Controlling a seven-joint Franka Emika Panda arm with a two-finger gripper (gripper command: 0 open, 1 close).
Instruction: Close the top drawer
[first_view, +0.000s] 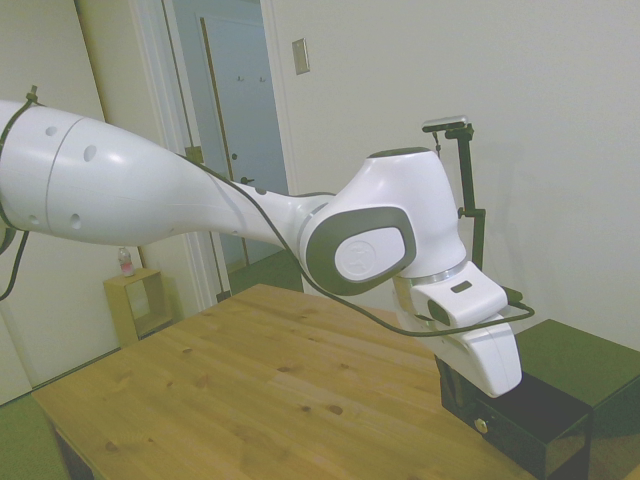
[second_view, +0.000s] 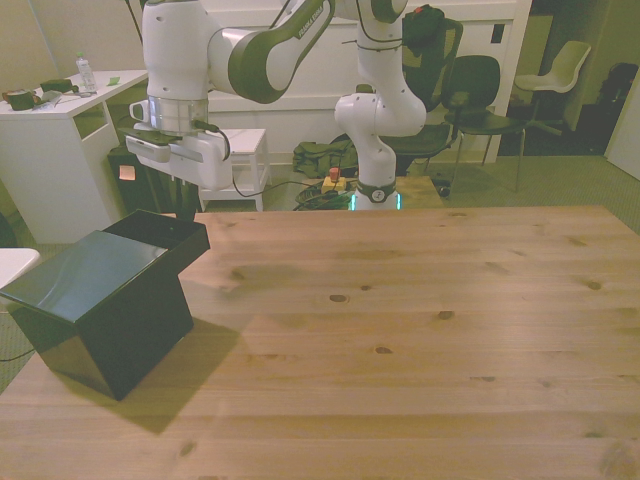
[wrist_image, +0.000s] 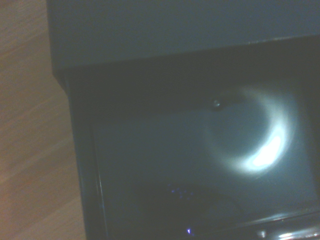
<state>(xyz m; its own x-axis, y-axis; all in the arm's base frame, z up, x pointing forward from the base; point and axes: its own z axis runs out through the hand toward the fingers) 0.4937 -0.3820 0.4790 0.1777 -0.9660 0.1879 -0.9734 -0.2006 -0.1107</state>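
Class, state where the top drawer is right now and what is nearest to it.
The top drawer juts open from the black cabinet at the front view's left table edge, directly beneath the gripper; the side view shows its brass knob.

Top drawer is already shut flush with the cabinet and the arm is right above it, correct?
No. The top drawer is pulled out past the cabinet; the side view shows its front and brass knob standing clear, and the wrist view looks into its open inside. The arm is right above it.
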